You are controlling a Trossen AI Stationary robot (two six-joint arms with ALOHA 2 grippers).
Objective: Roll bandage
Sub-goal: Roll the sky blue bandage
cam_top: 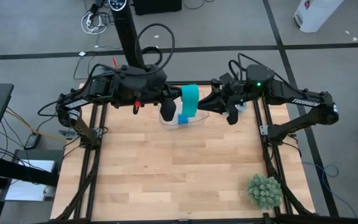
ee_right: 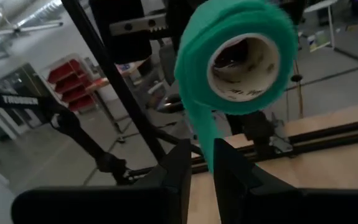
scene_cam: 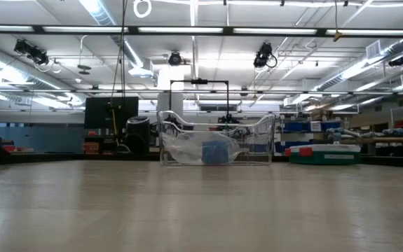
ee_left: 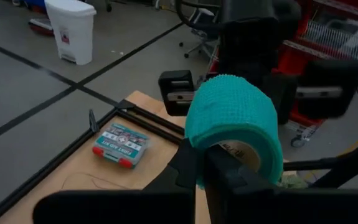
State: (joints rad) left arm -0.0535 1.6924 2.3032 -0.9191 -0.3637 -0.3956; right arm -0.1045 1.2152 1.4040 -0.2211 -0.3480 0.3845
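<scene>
Both my arms reach inward and meet above the far middle of the table [cam_top: 166,174], held up off the wood. My left gripper [ee_left: 202,163] is clamped on the core of the bandage [ee_left: 235,121], a teal roll raised in the air between the two wrists. My right gripper [ee_right: 202,158] is part open around the loose teal tail hanging from the roll. Below sits a clear plastic container [scene_cam: 217,139], with a blue roll [scene_cam: 215,152] inside.
</scene>
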